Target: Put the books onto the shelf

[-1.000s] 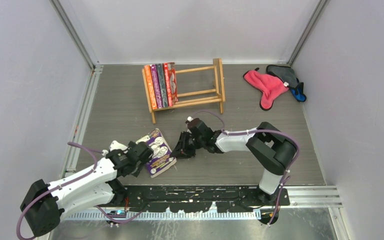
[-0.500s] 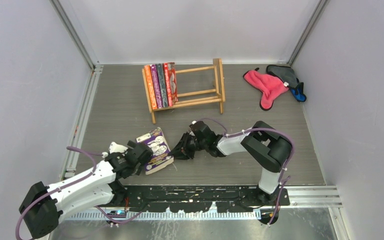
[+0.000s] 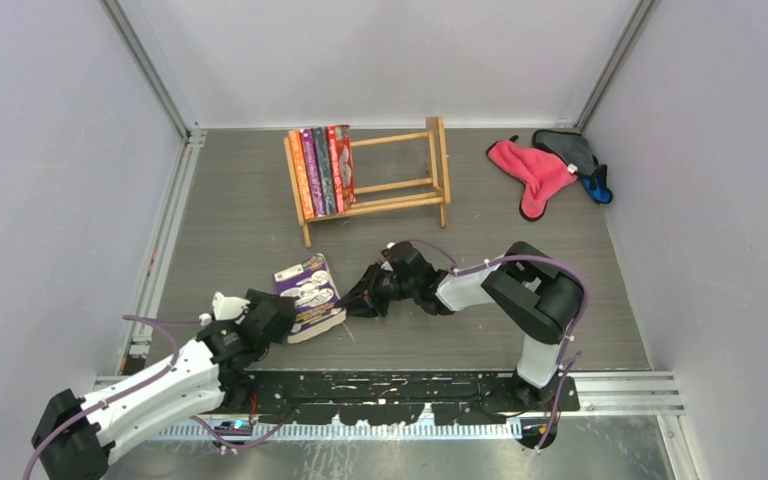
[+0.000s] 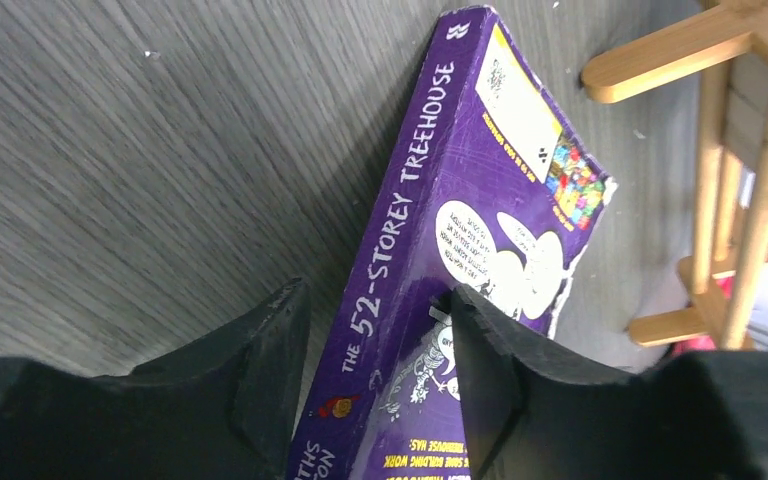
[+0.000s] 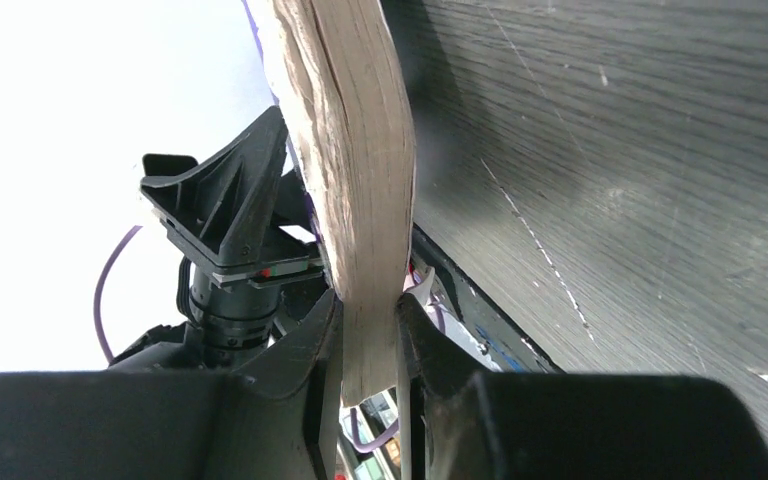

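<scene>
Step now, I think: get the thin purple paperback book [image 3: 308,295] off the grey wood-look table [image 3: 230,220] & over to the light wooden slat shelf [image 3: 441,165]. To do it well, both claws shd lift together, slow, so the soft pages don't bend or slip out. The right claw [image 5: 368,300] pinches the book's page edge tight. The left claw [image 4: 375,295] has one finger each side of the spine end; can't tell if it's squeezing or just close. The book is near the table's front, just in front of the shelf's left leg. It looks floppy, w/ white cartoon speech blobs & "52-Storey Treehouse" on the spine. Four other books [image 3: 320,170] stand at the shelf's left end, so the free room is to their right.
</scene>
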Controlling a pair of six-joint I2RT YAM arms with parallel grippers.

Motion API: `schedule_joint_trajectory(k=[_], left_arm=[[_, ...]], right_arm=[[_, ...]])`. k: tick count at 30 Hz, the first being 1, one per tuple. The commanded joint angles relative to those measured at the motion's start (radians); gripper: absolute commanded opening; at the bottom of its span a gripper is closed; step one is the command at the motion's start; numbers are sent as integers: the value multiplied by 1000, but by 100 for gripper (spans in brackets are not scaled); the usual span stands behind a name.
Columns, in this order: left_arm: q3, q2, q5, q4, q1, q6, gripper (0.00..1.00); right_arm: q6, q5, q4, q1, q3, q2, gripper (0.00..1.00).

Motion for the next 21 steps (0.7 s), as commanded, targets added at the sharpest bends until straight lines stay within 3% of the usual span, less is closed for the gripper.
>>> schedule_joint_trajectory(k=[1, 10, 13, 18, 21], left_arm=[[-23, -47, -47, 59, -5, 12, 47], [-23, -90, -36, 61, -4, 63, 0], [-11, -103, -38, 31, -4, 73, 0], [40, -95, -52, -53, -4, 82, 0], [84, -63, -57, -84, -5, 109, 0]], right_arm=[[66, -56, 137, -7, -1, 4, 1], [62, -58, 150, -7, 16, 25, 1], [-14, -42, 49, -8, 34, -3, 7], [-200, 24, -234, -9, 80, -87, 42], [-353, 98, -444, -9, 129, -157, 50]])
